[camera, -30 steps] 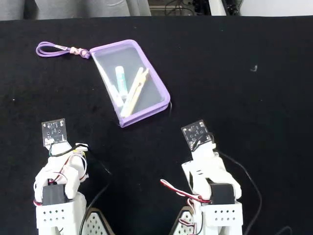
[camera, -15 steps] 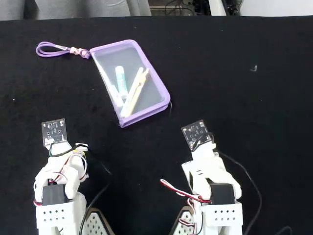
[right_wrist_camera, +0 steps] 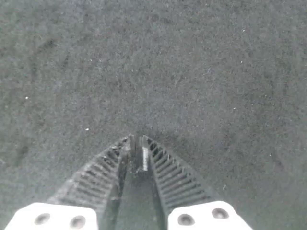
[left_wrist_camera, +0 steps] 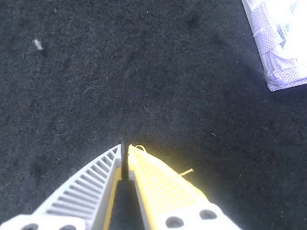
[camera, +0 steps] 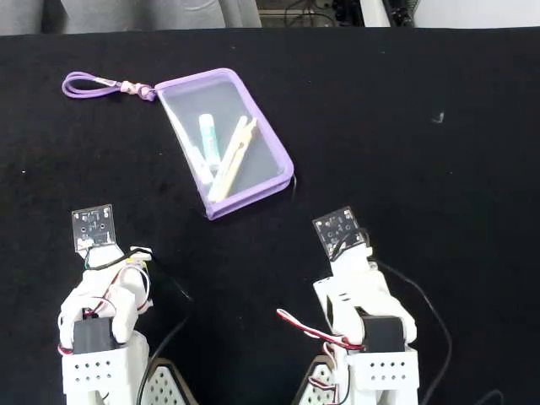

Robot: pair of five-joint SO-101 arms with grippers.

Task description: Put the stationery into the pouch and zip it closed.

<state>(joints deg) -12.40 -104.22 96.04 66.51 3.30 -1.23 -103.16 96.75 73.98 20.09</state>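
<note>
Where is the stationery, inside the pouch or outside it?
Inside. The stationery shows through the clear front of the pouch, wholly within its purple border.

High view: fixed camera above the black table (camera: 422,169), well off, looking almost straight down. Both arm bases sit at the near edge of frame, the table's far edge at the top.

Left wrist view: camera on the wrist, aimed along the left gripper (left_wrist_camera: 125,151) at the table, very close. One corner of the purple pouch (left_wrist_camera: 283,72) enters the frame. Overlap with the high view: that same pouch (camera: 226,139), ahead of the left arm (camera: 105,295).

Right wrist view: same mounting, aimed past the right gripper (right_wrist_camera: 136,143), close to the table. Overlap with the high view: the patch ahead of the right arm (camera: 363,304).
</note>
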